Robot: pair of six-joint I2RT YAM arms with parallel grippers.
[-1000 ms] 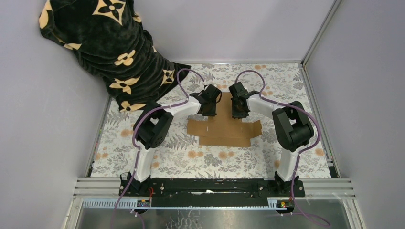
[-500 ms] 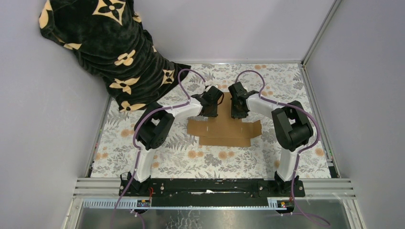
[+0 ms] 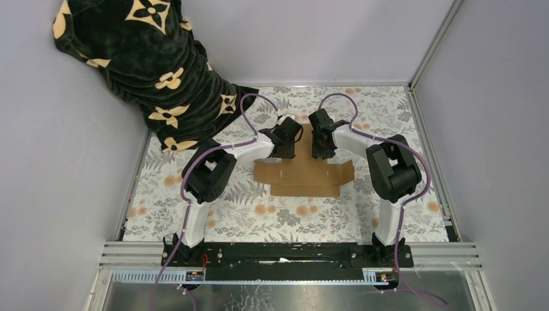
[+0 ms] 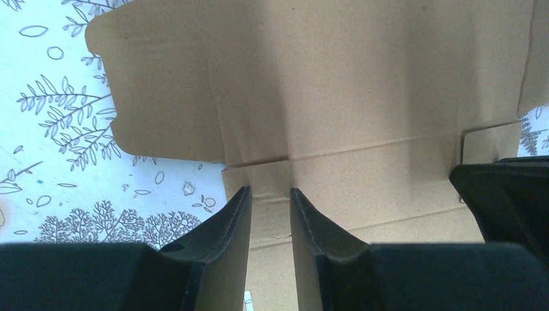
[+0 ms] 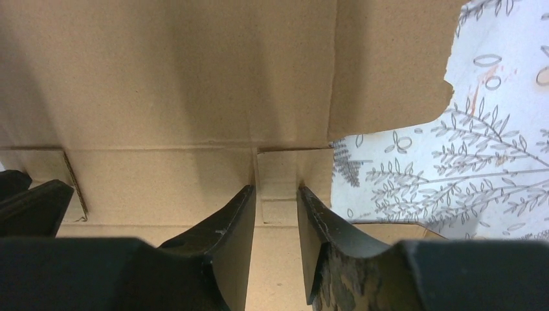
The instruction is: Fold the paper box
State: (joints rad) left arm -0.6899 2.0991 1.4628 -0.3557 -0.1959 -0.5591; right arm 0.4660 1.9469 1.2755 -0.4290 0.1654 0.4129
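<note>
The paper box (image 3: 304, 176) is a flat brown die-cut cardboard sheet lying on the floral cloth, mid-table. My left gripper (image 3: 285, 146) and right gripper (image 3: 322, 146) hang side by side over its far panel, pointing down. In the left wrist view my left gripper (image 4: 270, 190) is open, its fingers straddling a small tab by a crease in the cardboard (image 4: 336, 84). In the right wrist view my right gripper (image 5: 276, 188) is open over a similar tab of the sheet (image 5: 162, 84). Neither holds anything. Each wrist view catches the other gripper at its edge.
A black blanket with beige flower motifs (image 3: 152, 71) is heaped at the back left, reaching the cloth. Grey walls close in the cell, and a metal rail (image 3: 428, 139) runs along the right edge. The floral cloth (image 3: 259, 214) lies between the sheet and the arm bases.
Both grippers have widened their jaws a little and shifted slightly toward the far side. The cardboard sheet has stayed flat but slid slightly toward the far side.
</note>
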